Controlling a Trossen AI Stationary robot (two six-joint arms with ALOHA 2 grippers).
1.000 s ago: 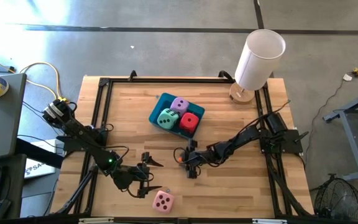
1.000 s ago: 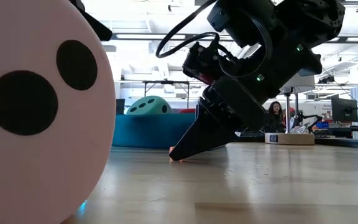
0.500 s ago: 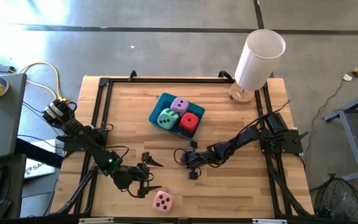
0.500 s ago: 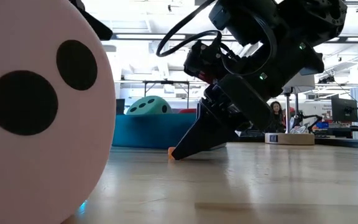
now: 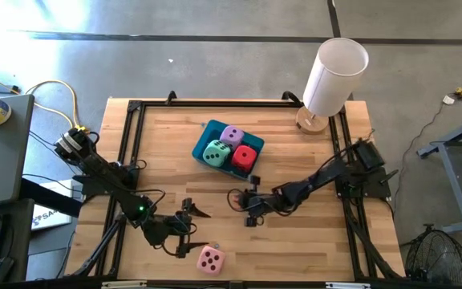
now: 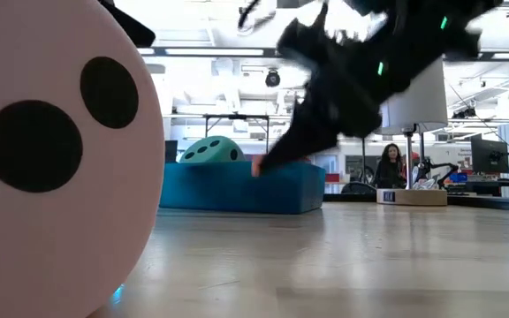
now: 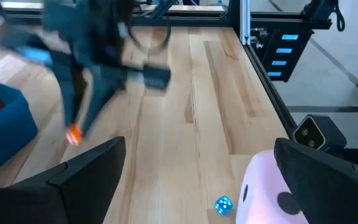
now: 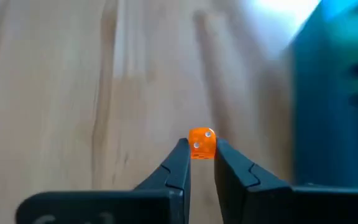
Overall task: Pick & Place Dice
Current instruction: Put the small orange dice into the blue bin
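My right gripper (image 8: 202, 163) is shut on a tiny orange die (image 8: 202, 144) and hangs above the middle of the table (image 5: 235, 201). The teal tray (image 5: 201, 144) beyond it holds a lilac die (image 5: 233, 135), a mint green die (image 5: 215, 152) and a red die (image 5: 245, 159). A pink die (image 5: 210, 258) rests on the table at the near edge. My left gripper (image 5: 196, 229) stands open just to the left of the pink die (image 7: 272, 193) and touches nothing. A tiny blue die (image 7: 223, 204) lies on the wood beside the pink one. My right gripper pinches the tiny orange die by two opposite faces (image 8: 195, 147) between its two fingertips. The fingers (image 6: 281, 150) slant down from the table's right side. The die is lifted clear of the table, level with the tray's rim in the low view.
A white cylinder (image 5: 335, 68) on a round wooden foot stands at the table's far right corner. A black frame (image 5: 135, 108) runs around the tabletop. Bare wood (image 5: 295, 241) lies between the arms and along the near right. A person (image 6: 387, 163) sits in the room beyond.
My right gripper has risen from the tabletop with the tiny orange die at its fingertips. The die, which sat on the wood, now hangs clear of it.
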